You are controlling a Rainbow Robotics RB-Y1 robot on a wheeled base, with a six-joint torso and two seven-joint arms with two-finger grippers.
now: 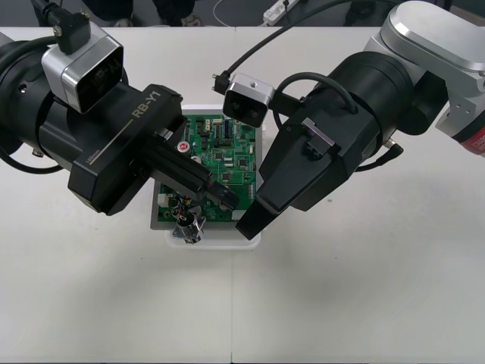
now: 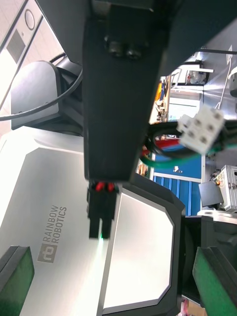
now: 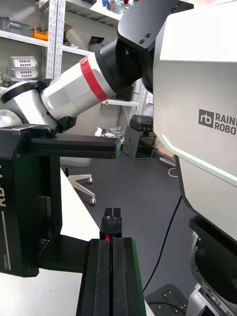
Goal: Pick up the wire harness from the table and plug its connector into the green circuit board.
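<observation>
- The left tool (image 1: 224, 196) reaches in from the left side. Its tips stand over the near right part of the green circuit board (image 1: 227, 144).
- Its fingers (image 3: 111, 276) are pressed together and clamped on the small black plug (image 3: 111, 224) of the wire harness. The plug sticks out just past the fingertips, with a bit of red showing where it meets them.
- In the right wrist view the same plug (image 2: 101, 212) hangs below a dark body. Red wires (image 2: 103, 186) enter its upper end, and its free end touches nothing.
- From above, the plug itself is hidden among the left tool's tips, so I cannot tell how close it is to the board's surface.
- The harness's round metal socket (image 1: 188, 227) is at the board's near edge, over the rim of the white base (image 1: 227, 241). I cannot tell whether it rests there or dangles from the wires.
- The right tool (image 1: 250, 218) comes in from the right and slants down toward the near right corner of the base, just beside the left tool's tips.
- Its fingers (image 2: 15, 276) stand far apart, one on each side of the held plug and well clear of it.
- The board on its base sits in the middle of the light tabletop (image 1: 341, 303), nearer the far edge, with both arms meeting above it.
</observation>
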